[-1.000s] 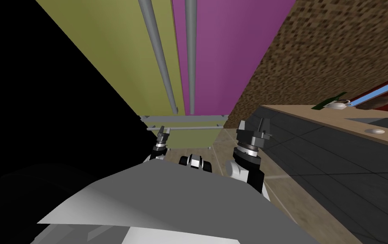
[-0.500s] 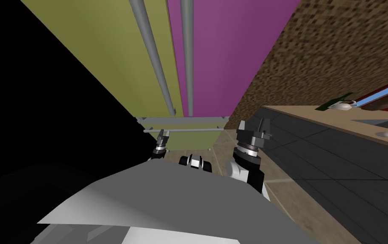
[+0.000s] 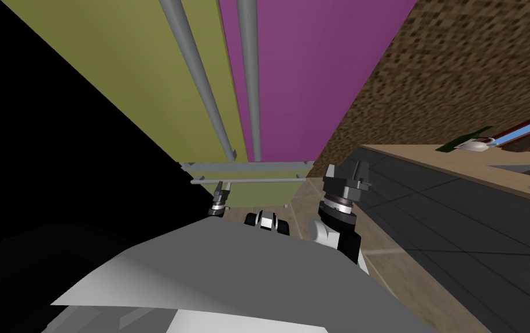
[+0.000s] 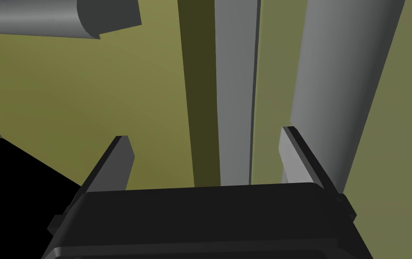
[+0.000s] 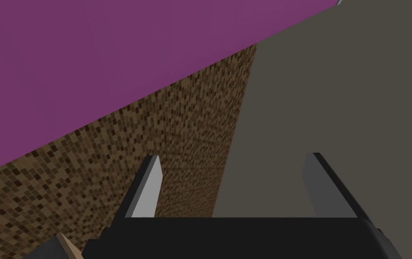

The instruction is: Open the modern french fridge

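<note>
The fridge [image 3: 293, 69] stands close ahead, its olive door [image 3: 131, 75] and purple door [image 3: 316, 104] apparently shut. The left end effector [image 4: 205, 135] is released beside a grey handle bar [image 4: 335, 81], possibly the drawer's. The right end effector [image 5: 232, 157] is released and idle. Grasping and pulling remain.

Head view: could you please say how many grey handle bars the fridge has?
3: left upright bar on the olive door, right upright bar on the purple door, horizontal bar on the drawer; others may be hidden.
</note>
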